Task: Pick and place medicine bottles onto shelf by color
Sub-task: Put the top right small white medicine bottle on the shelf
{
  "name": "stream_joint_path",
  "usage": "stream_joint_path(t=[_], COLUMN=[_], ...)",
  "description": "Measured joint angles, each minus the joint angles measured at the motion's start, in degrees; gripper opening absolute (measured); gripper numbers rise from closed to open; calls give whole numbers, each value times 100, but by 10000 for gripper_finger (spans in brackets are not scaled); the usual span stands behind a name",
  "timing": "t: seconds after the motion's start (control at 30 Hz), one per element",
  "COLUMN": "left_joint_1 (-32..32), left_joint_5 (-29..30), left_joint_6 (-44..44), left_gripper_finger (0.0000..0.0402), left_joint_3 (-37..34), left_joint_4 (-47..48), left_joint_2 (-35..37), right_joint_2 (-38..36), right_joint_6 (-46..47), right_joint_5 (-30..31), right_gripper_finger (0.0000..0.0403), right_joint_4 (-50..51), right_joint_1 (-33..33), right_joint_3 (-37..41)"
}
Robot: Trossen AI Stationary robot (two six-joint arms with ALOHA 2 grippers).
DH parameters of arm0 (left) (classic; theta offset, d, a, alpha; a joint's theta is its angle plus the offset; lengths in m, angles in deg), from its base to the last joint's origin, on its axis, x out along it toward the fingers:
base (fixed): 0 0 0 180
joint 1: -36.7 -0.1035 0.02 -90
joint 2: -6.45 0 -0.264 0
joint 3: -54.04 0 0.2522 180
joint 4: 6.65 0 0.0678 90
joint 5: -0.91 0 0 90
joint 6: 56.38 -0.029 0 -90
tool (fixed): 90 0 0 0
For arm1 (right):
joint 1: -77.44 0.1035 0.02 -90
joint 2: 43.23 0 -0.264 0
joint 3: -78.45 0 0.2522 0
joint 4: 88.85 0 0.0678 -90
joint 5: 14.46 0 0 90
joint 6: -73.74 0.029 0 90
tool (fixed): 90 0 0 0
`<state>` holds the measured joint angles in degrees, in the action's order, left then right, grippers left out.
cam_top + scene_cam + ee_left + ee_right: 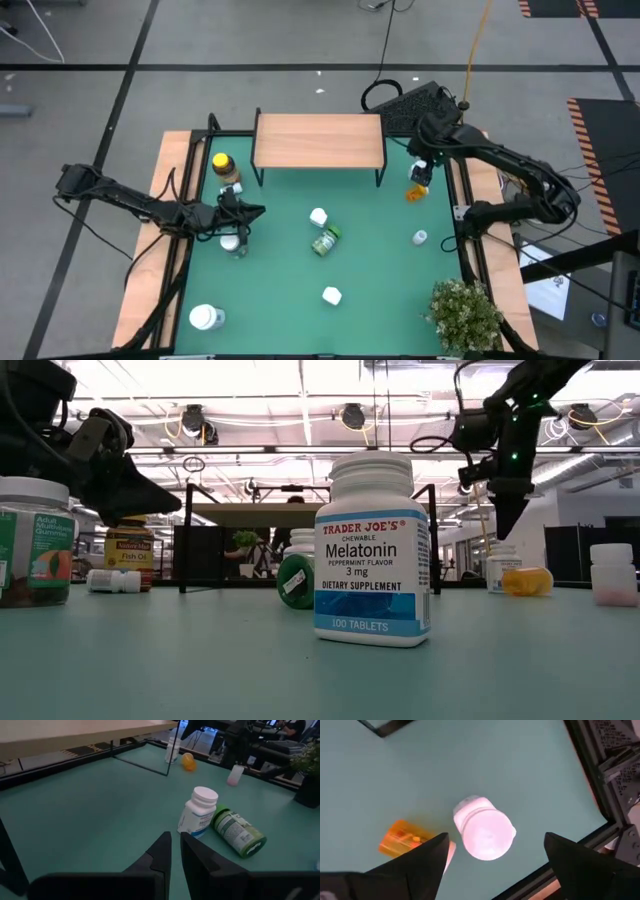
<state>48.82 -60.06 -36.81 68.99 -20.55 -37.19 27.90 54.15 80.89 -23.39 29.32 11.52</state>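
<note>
1. Where the low view looks across the green table [200,670], we read the nearest white bottle [371,550]: "Trader Joe's Chewable Melatonin, Peppermint Flavor, 3 mg, Dietary Supplement, 100 Tablets".
2. At the left edge of that view we see a jar [36,540] marked "Adult Multivitamin Gummies", and farther back an amber bottle [130,555] labelled "Fish Oil".
3. We find the shelf [318,140] bare at the table's far side.
4. The right gripper [495,852] hangs with its fingers spread wide over an upright white-capped bottle [485,832], holding nothing; an orange bottle [402,839] lies on its side just beside it.
5. The left gripper [172,852], fingers pressed together and empty, is raised near the table's left side, pointing toward a white bottle [198,812] and a toppled green bottle [239,832].
</note>
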Motion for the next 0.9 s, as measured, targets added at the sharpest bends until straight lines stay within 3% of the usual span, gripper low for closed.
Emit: stream_joint_path(t=[0.1,0.67,0.9], left_joint_1=[0,-3,-4], left_joint_5=[3,11,11], left_joint_6=[-23,-575,-590], left_gripper_finger=[42,42,42], left_joint_3=[0,0,0], left_joint_4=[6,2,2], left_joint_2=[0,2,2], right_joint_2=[74,375,371], right_joint_6=[-214,-703,-710], right_joint_5=[-292,-221,146], right_gripper_finger=[326,317,261], right_joint_4=[-56,-665,-556], right_joint_1=[3,-101,-92], right_joint_3=[0,348,348])
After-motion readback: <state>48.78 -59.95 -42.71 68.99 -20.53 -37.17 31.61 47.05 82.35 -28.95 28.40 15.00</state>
